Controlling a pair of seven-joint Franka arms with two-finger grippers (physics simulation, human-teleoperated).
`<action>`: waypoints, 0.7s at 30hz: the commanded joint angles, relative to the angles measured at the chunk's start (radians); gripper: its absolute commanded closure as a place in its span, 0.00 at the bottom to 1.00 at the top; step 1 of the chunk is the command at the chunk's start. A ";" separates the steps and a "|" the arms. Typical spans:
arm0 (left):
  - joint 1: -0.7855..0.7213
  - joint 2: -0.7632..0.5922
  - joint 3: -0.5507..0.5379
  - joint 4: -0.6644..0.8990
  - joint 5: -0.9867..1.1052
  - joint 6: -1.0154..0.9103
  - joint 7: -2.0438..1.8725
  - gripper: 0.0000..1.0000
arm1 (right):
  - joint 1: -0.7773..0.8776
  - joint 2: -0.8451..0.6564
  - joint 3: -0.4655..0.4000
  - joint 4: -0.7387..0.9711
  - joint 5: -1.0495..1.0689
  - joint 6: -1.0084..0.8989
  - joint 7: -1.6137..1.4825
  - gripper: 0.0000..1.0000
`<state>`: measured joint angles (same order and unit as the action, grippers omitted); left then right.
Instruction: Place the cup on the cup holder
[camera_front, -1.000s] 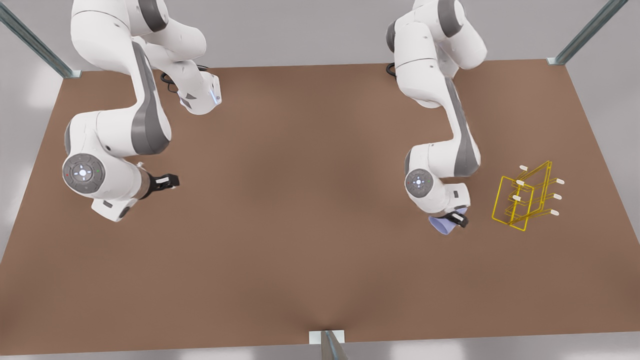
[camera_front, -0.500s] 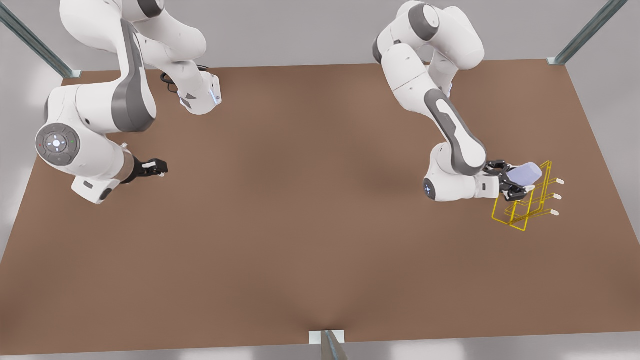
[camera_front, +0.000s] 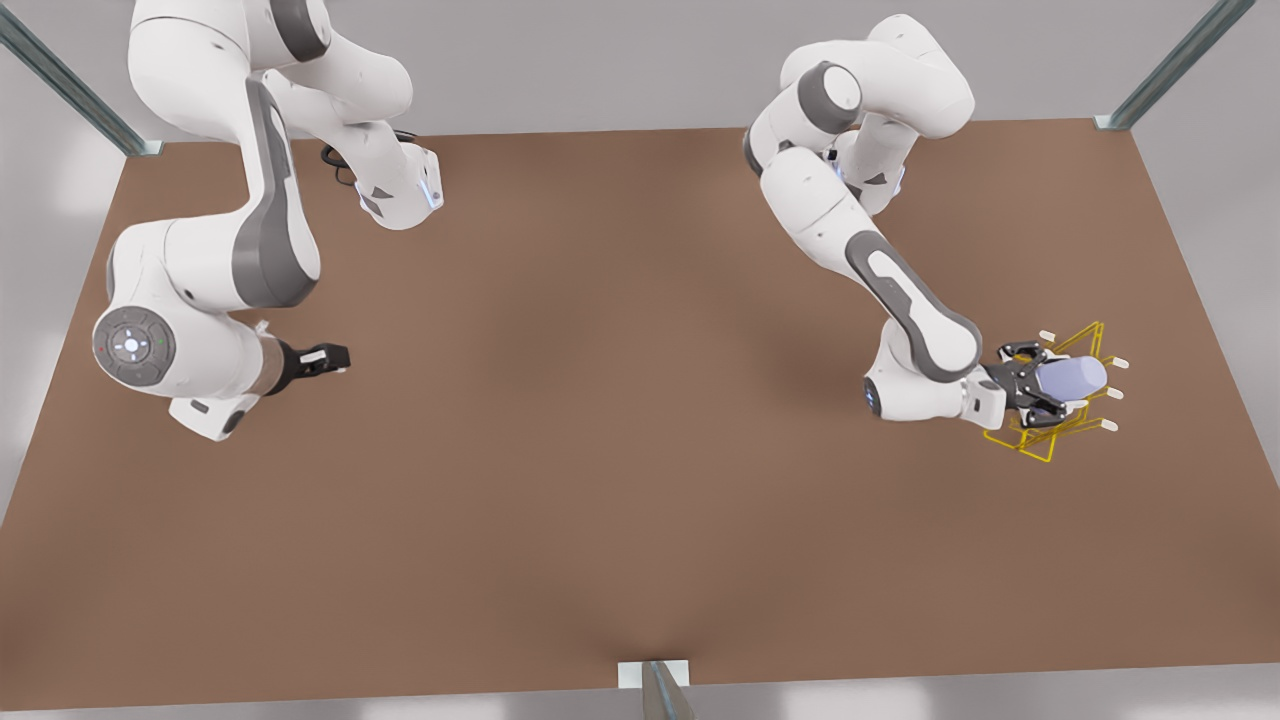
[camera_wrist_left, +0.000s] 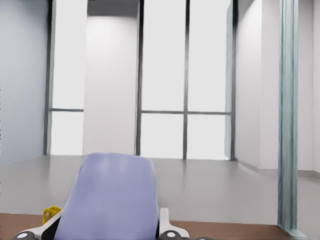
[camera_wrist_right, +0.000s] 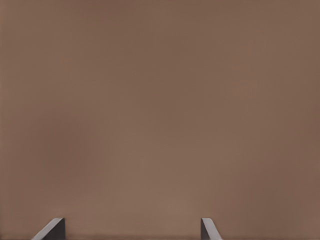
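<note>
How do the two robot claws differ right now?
The left gripper is shut on the lavender cup; the right gripper holds nothing and its fingers stand apart. The left gripper reaches out sideways over the yellow cup holder at the front view's right; the right gripper waits over bare table at the front view's left. Both are dark two-finger claws on white arms.

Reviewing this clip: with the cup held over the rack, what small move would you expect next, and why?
Probably the left end effector eases the cup down onto a white-tipped prong before letting go: it grips the cup lying sideways over the cup holder. The right end effector waits open over the table.
</note>
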<state>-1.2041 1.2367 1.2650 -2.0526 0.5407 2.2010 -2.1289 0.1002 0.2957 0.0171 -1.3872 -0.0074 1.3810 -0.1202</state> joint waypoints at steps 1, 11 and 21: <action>0.021 0.009 -0.004 -0.001 0.009 0.055 0.072 0.30 | 0.000 0.005 0.000 0.000 0.006 0.001 -0.032 0.00; 0.017 0.038 -0.003 -0.001 0.002 0.055 0.070 0.00 | -0.011 0.020 0.000 0.000 0.012 0.016 -0.033 0.00; 0.136 -0.612 -0.051 0.710 -0.978 -1.069 1.690 0.00 | 0.058 0.033 0.004 0.125 -0.063 -0.005 -0.018 0.00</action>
<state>-1.0664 0.6714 1.1804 -1.3876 -0.1443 1.6695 -1.7648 0.1424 0.3332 0.0204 -1.2786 -0.0246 1.3883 -0.1393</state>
